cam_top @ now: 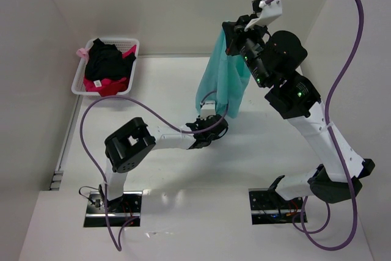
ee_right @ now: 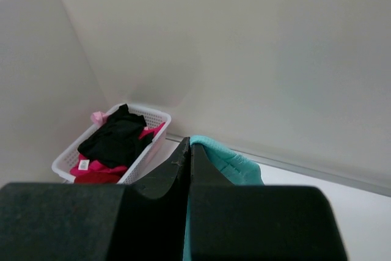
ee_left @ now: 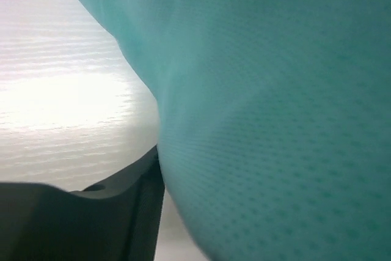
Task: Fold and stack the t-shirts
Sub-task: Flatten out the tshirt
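Teal t-shirt (cam_top: pixel 223 77): was held hanging above the table, pinched at its top by the fully closed right gripper (cam_top: pixel 234 40).

Left gripper (cam_top: pixel 211 124): was set at the lower hem. It was partly open and closing, with no hold yet.

Risk: the hem might be missed or bunched, or the purple cable (cam_top: pixel 206 96) caught in the cloth.

Black t-shirt (cam_top: pixel 107 62) and pink-red t-shirt (cam_top: pixel 111 87): were seen heaped in the basket (cam_top: pixel 78 79), the black one on top.

The table (cam_top: pixel 165 87) is white, with a faint wood grain that catches the light, and pale panels close it in at the back and sides. A white lattice basket (cam_top: pixel 77 81) sits in its far left corner, close to the walls. At the near edge lie a left base plate (cam_top: pixel 133 200) and a right base plate (cam_top: pixel 259 203). A teal t-shirt (cam_top: pixel 223 80) hangs over the middle, but I cannot tell whether its hem touches the surface.
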Robot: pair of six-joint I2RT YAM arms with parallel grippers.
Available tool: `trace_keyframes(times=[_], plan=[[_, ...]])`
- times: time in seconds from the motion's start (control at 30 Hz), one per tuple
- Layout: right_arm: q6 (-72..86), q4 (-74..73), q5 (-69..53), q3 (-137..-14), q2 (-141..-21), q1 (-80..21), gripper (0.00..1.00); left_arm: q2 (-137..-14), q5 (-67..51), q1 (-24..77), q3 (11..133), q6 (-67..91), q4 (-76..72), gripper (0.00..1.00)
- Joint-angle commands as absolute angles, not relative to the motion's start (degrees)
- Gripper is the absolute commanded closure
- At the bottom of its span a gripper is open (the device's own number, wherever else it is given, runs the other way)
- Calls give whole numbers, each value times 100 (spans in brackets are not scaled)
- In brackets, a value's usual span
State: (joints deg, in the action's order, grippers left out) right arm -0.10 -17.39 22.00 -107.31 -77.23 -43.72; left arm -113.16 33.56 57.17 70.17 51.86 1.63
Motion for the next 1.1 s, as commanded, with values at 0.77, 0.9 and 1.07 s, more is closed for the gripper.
trace_keyframes(times=[0.77,0.9,1.07], plan=[[-475,-388,4078,-10557,-7287,-3833,100,-6392,3762,4844,7707,2585,2698,100],[-816,114,4395,-10389,-7172,-3691,100,-5468,3814,4544,7813,1908,2935,100],[-870,53,4456,-10626,-7295,-3691,100,-5045,4666,4474,7928,1398,3164,100]])
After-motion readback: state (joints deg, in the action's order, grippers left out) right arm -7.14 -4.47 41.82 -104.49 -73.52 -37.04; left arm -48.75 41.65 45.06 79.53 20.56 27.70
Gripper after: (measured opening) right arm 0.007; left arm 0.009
